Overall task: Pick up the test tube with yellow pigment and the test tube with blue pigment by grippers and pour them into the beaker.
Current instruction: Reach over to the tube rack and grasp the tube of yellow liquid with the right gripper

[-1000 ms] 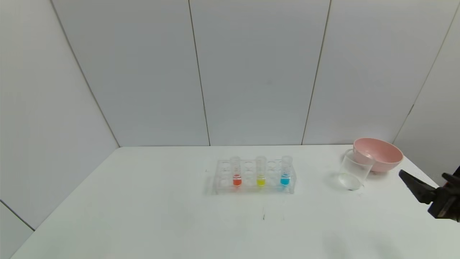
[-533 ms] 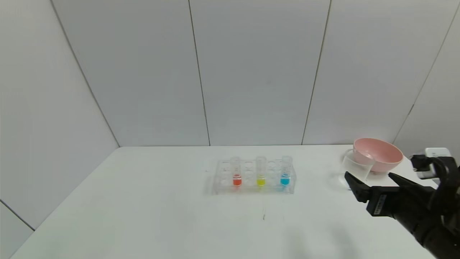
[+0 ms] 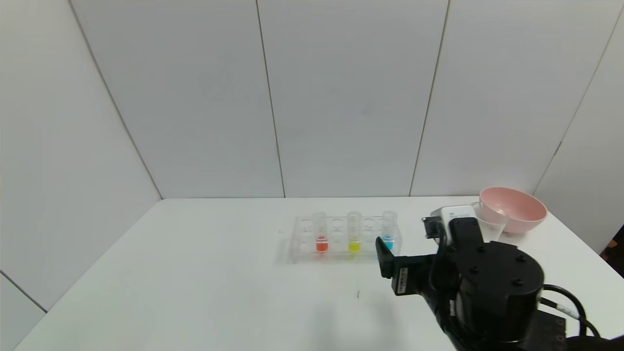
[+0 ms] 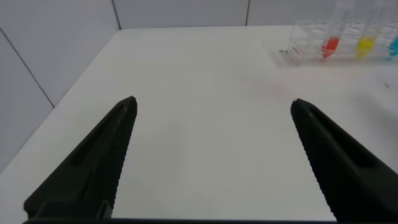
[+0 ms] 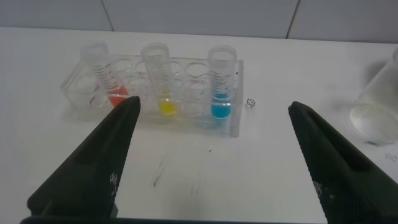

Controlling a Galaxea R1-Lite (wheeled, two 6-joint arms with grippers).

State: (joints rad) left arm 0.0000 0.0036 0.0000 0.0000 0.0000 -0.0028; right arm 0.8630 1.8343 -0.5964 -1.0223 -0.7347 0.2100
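1. Your right gripper (image 5: 211, 158) is over the bench (image 3: 195, 273), just in front of the rack's right end, fingers spread wide, holding nothing.
2. The clear rack (image 3: 343, 240) sits mid-bench toward the back edge, with three tubes upright in one row.
3. The yellow tube (image 5: 159, 78) is in the middle, and the blue tube (image 5: 222, 81) is at the rack's right end. Both are seated in the rack.
4. The red-orange tube (image 3: 320, 232) is at the left end of that row.
5. In the head view one right finger (image 3: 382, 256) overlaps the blue tube's base.
6. The beaker (image 3: 487, 225) is near the bench's right back corner, touching or just in front of the pink bowl (image 3: 513, 208). Your arm hides most of it.
7. Your left gripper (image 4: 211, 155) is wide apart and holding nothing, over bare bench well left of the rack.
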